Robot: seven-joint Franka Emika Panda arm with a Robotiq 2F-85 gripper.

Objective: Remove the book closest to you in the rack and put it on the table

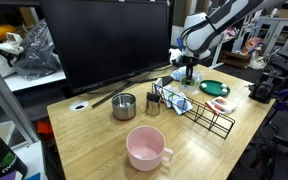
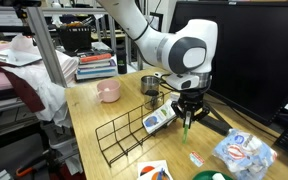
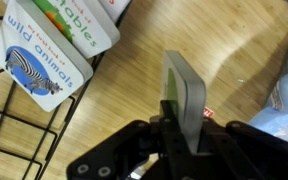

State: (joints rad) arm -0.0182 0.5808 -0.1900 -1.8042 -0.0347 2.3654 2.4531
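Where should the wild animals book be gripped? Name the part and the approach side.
Probably its upper edge, from above: the wild animals book leans tilted in the rack, cover up, so only its thin edge fits between jaws. The end effector is shut on a green book.

Bright even light, slightly soft focus

Four books show in the wrist view: a zebra book (image 3: pixel 44 72), a lettered book and the corner of another at upper left, one upright book (image 3: pixel 184 95) at centre. In an exterior view the tabletop (image 1: pixel 94 150) carries one wire rack (image 1: pixel 206 115), one pink mug (image 1: pixel 147 148) and one green plate (image 1: pixel 214 88).
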